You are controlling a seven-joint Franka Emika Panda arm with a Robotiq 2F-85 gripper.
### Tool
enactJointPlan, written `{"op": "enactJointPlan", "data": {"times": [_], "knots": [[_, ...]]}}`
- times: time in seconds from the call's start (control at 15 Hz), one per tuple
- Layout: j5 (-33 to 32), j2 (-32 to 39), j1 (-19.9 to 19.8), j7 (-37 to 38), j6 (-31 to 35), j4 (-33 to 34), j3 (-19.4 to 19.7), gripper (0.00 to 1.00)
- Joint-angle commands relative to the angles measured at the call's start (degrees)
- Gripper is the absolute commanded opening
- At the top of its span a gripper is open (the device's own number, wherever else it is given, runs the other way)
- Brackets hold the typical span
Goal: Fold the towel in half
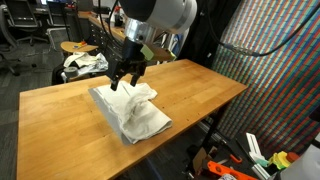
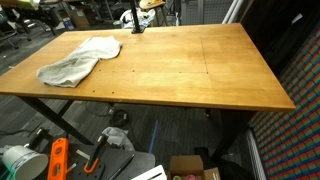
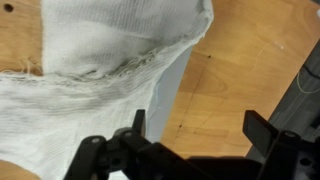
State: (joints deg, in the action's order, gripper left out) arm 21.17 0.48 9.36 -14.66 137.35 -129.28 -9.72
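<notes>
The towel (image 1: 140,115) is a white to light-grey cloth lying bunched and partly doubled over itself on the wooden table (image 1: 60,110). My gripper (image 1: 125,74) hangs just above the towel's far end in an exterior view. In the wrist view the gripper (image 3: 200,130) is open, with bare wood between its black fingers (image 3: 138,124). There the towel (image 3: 90,60) fills the upper left, its hem running next to the left finger. The towel (image 2: 78,60) also shows as a crumpled heap near a table corner in an exterior view; the gripper shows there at the upper left.
Table edges lie close to the towel on two sides. A white cloth bundle (image 1: 85,63) rests on a chair behind the table. A patterned panel (image 1: 275,50) stands at the side. Tools lie on a dark surface in front of the table (image 2: 200,70), with a box beside it.
</notes>
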Motion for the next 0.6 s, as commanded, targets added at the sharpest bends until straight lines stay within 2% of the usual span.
{"op": "enactJointPlan", "data": {"times": [0.0, 0.27, 0.53], "knots": [[0.0, 9.6, -3.2, 1.9, -5.6, 13.0, 3.0, 1.0], [-3.7, 20.6, -6.8, 5.7, -13.0, 25.7, 5.7, 1.0], [-6.0, 29.8, -10.3, 6.5, -20.1, 35.7, 7.3, 1.0]]}}
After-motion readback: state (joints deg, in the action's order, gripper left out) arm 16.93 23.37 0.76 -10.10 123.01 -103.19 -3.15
